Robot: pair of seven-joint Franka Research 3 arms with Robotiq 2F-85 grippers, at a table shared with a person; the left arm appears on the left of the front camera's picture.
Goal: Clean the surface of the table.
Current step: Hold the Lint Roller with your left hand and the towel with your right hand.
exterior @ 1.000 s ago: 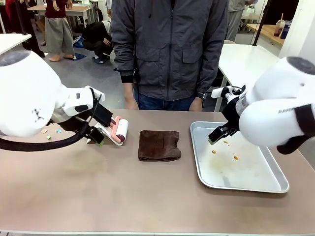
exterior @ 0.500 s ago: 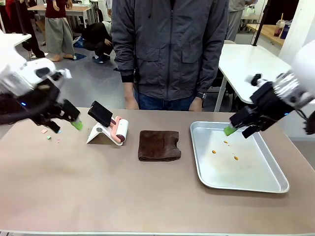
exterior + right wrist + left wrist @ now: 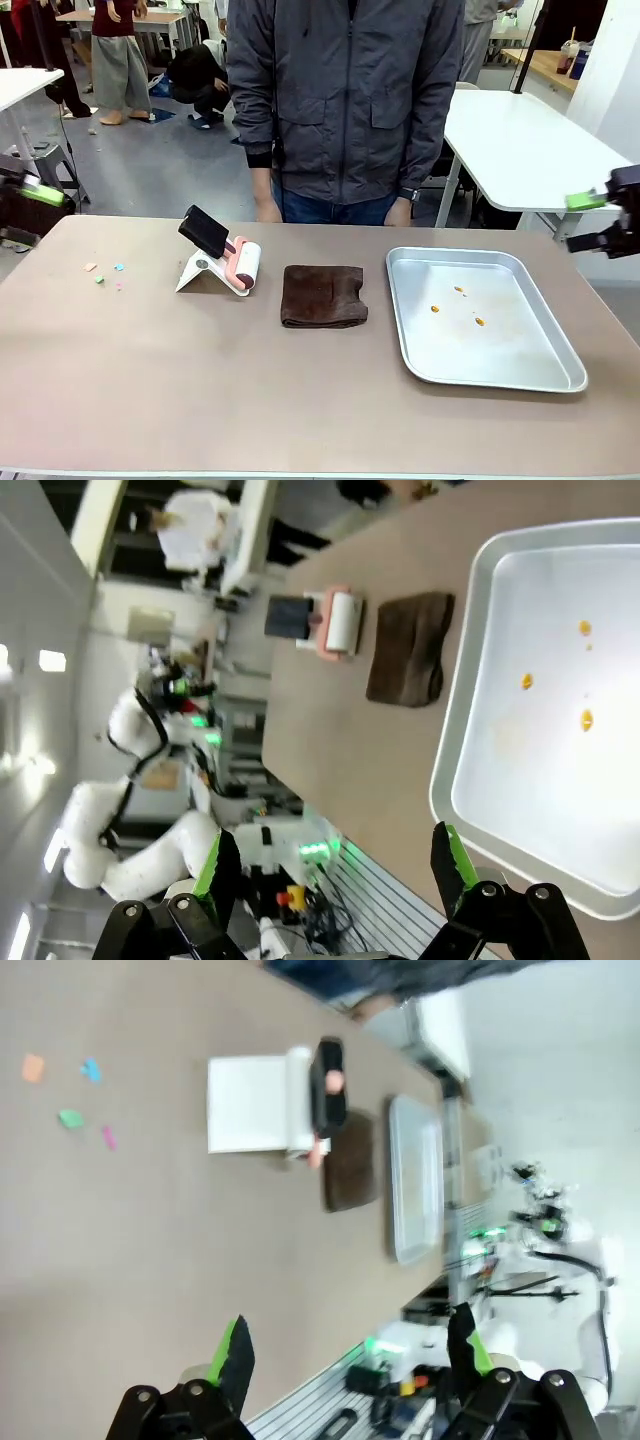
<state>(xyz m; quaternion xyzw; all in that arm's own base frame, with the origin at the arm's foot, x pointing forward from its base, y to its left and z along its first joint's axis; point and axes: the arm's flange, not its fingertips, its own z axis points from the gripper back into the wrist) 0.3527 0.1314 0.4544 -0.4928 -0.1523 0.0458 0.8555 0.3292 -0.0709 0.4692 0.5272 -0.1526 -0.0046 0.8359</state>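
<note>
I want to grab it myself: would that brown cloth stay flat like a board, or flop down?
Probably flop: the brown cloth lies folded in soft layers with rumpled edges. Pushed across the matte table, it would likely bunch up rather than slide.

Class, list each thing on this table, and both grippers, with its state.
table, soiled: small coloured scraps near its left end.
lint roller, resting on its white stand.
brown cloth, folded, lying flat.
metal tray, orange spots inside.
left gripper, open, empty.
right gripper, open, empty.
</note>
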